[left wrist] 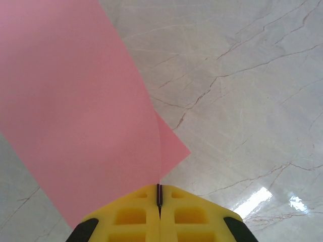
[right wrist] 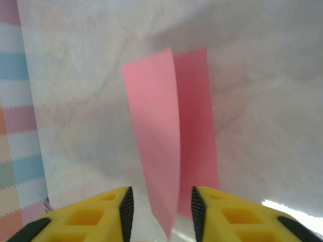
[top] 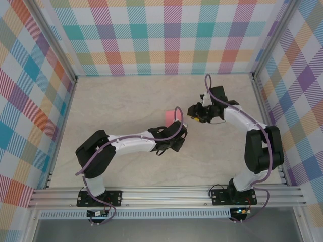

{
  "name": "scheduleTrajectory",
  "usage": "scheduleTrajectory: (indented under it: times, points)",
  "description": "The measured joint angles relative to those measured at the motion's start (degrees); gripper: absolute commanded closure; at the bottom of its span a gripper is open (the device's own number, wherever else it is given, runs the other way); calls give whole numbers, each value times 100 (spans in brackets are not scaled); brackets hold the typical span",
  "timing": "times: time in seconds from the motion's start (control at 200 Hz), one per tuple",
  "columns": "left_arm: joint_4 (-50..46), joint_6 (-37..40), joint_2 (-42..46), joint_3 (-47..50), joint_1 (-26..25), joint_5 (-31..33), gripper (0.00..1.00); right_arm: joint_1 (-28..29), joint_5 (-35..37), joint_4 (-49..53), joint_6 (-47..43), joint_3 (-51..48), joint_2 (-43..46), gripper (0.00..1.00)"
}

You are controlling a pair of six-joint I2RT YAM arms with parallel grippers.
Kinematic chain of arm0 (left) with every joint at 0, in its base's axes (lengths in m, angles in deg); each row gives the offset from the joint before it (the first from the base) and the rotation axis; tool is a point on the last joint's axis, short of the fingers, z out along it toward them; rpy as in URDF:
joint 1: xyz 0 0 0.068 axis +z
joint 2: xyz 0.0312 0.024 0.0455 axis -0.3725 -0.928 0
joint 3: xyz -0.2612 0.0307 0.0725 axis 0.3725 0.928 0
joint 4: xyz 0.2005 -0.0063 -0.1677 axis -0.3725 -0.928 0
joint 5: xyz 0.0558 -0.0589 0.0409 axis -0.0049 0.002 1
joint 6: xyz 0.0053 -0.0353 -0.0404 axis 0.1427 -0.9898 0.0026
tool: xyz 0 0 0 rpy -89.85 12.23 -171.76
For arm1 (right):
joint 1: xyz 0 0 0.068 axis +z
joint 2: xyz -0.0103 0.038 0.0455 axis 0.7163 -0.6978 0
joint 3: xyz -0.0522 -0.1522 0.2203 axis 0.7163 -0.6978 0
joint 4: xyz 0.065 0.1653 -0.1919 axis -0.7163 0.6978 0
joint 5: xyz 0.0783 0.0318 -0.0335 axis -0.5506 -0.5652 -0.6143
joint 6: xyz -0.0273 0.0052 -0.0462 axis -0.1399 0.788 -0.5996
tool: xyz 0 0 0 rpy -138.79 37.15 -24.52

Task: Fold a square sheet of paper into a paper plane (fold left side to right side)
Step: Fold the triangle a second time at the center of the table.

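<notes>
The square sheet of paper point(top: 167, 117) is pink-red and lies near the middle of the table, partly hidden under the left wrist. In the left wrist view the paper point(left wrist: 75, 101) rises in a broad curved flap over a lower layer whose corner pokes out to the right. My left gripper point(left wrist: 159, 187) is shut on the flap's near edge. In the right wrist view the paper point(right wrist: 156, 126) stands as a raised flap beside a darker flat layer. My right gripper point(right wrist: 160, 201) is open, its jaws above and to the right of the paper.
The marble-patterned tabletop point(top: 126, 101) is bounded by checked walls point(top: 166, 35) with metal rails at the edges. The two wrists sit close together at mid-table, with my right gripper point(top: 195, 114) just right of the paper.
</notes>
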Motion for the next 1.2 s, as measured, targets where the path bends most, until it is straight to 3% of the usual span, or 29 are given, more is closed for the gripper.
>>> scheduleTrajectory:
  times: [0.125, 0.275, 0.73, 1.2]
  points:
    - [35, -127, 96, 144, 201, -254, 100, 295, -142, -361, 192, -776, -151, 91]
    - [149, -273, 223, 380, 452, -533, 100, 632, -173, -761, 367, -1132, -286, 94]
    - [275, -444, 350, 518, 907, -1150, 100, 846, 72, -721, 422, -1060, -833, 94]
    - [4, -323, 350, 494, 1150, -1185, 98, 955, 358, -227, 160, -721, -944, 93]
